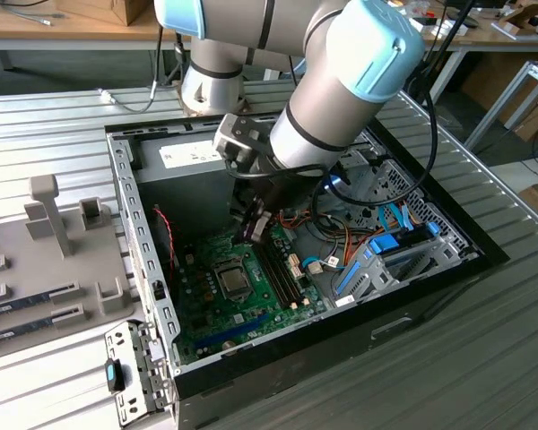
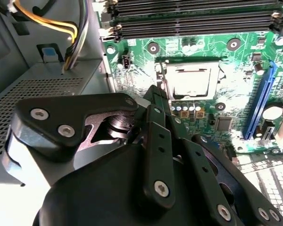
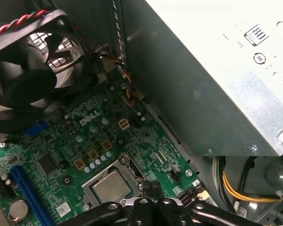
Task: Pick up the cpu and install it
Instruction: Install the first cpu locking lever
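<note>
— What edges hem in the tool, starting nearest?

— In the second wrist view the gripper (image 2: 159, 101) hangs just above the green board (image 2: 141, 70), its black fingers (image 2: 155, 141) drawn together to a narrow tip with nothing between them. Beside it stands the grey power supply box (image 3: 217, 80), whose wall runs close along the board's edge in the first wrist view. On the other side of the socket sits the black fan (image 3: 23, 75), and past the socket lie the long memory slots (image 2: 193, 19). The open room is the pocket straight over the socket.

— And the chip?

— The cpu (image 3: 111, 185) lies flat inside the metal-framed socket (image 2: 191, 80) on the board: a small square with a dull silvery top. In the exterior view it shows as a grey square at the middle of the board, inside the black computer case (image 1: 152, 287).

— How does the arm stand?

— The arm (image 1: 332, 98) reaches down from above into the open case, its wrist bent over the power supply box, the tool pointing down at the board just beside the socket, apart from the chip.
</note>
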Controlling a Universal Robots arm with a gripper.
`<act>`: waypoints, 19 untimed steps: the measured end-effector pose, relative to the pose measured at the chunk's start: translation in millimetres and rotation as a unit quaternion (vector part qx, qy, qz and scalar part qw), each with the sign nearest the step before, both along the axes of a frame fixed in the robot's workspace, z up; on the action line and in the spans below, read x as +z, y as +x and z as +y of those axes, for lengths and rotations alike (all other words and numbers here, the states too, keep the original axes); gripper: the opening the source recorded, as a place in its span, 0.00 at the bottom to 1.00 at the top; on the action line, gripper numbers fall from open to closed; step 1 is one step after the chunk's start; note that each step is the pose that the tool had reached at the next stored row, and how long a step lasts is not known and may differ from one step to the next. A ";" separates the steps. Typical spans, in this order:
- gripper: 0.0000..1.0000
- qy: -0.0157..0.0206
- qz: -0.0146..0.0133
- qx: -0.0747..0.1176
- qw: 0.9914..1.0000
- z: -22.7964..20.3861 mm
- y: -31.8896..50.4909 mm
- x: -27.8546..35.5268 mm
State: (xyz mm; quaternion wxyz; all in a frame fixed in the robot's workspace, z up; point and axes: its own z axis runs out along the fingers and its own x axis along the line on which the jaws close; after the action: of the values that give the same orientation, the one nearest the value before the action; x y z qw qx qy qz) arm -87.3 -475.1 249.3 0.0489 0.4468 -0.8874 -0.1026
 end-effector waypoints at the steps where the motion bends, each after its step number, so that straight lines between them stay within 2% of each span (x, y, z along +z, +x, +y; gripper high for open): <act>1: 0.11 0.000 0.000 0.000 1.000 -0.8 0.9 -0.2; 4: 0.11 0.000 0.002 -0.001 1.000 -1.4 7.5 -1.1; 13: 0.11 0.000 0.002 -0.005 1.000 -6.2 7.7 -4.1; 17: 0.11 0.000 0.002 -0.006 1.000 -10.2 7.7 -6.7; 19: 0.11 0.000 0.002 -0.006 1.000 -13.6 7.7 -8.2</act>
State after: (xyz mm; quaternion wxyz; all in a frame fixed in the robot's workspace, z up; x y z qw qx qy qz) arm -79.6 -488.7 241.1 0.0501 0.4417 -0.8897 -0.1038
